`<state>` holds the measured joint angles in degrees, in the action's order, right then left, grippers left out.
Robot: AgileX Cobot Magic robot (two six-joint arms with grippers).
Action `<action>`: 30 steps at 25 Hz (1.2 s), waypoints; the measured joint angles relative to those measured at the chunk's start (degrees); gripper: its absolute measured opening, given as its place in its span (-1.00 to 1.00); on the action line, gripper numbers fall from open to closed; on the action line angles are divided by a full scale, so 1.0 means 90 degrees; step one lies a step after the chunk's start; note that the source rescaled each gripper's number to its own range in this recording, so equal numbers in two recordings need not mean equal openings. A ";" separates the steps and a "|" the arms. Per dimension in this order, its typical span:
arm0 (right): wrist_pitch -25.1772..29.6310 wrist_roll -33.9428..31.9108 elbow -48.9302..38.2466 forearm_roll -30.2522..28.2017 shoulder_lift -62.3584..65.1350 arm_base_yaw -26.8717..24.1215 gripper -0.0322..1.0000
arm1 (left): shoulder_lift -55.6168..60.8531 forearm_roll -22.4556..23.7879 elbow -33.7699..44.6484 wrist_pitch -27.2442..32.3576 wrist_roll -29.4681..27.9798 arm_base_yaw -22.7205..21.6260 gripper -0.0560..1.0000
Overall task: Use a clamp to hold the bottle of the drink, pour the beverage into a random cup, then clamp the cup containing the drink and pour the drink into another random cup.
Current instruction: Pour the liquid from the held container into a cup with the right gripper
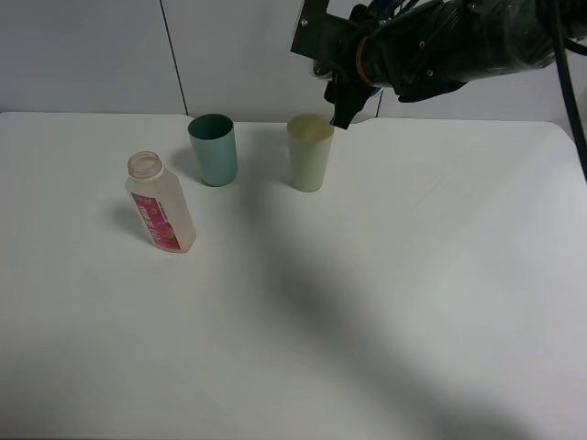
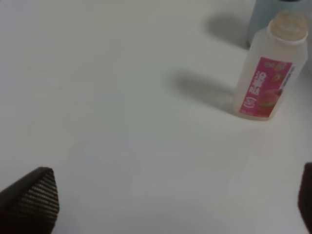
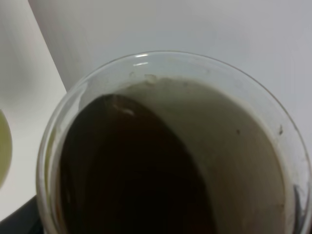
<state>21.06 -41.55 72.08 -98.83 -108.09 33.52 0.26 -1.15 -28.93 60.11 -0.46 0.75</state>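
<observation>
A pale plastic bottle with a pink label and no cap stands upright at the left; it also shows in the left wrist view. A teal cup and a pale yellow cup stand behind it. My right gripper hangs just above the yellow cup's right rim, tilted down. The right wrist view is filled by a clear cup holding pale beige drink, tilted; the yellow cup's edge is beside it. My left gripper is open and empty, away from the bottle, out of the exterior view.
The white table stretches bare to the front and right. A white panelled wall stands close behind the cups. The right arm reaches in from the upper right, above the table's back edge.
</observation>
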 joint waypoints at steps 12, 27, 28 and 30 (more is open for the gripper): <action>0.0107 0.0518 0.0000 0.0000 0.0000 0.0021 -0.94 | 0.0000 0.0000 0.0000 0.0000 0.0000 0.0000 1.00; 0.0155 0.1281 0.0000 0.0000 0.0000 0.0021 -0.94 | 0.0000 0.0000 0.0000 0.0000 0.0006 0.0000 1.00; 0.0162 0.1308 0.0000 0.0000 0.0000 0.0021 -0.94 | 0.0000 0.0000 0.0000 0.0000 0.0006 0.0000 1.00; 0.0198 0.1348 0.0000 0.0000 0.0000 0.0021 -0.94 | 0.0000 0.0000 0.0000 0.0000 0.0006 0.0000 1.00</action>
<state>22.84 -29.42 72.08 -98.83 -108.09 33.71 0.26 -1.15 -28.93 60.11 -0.40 0.75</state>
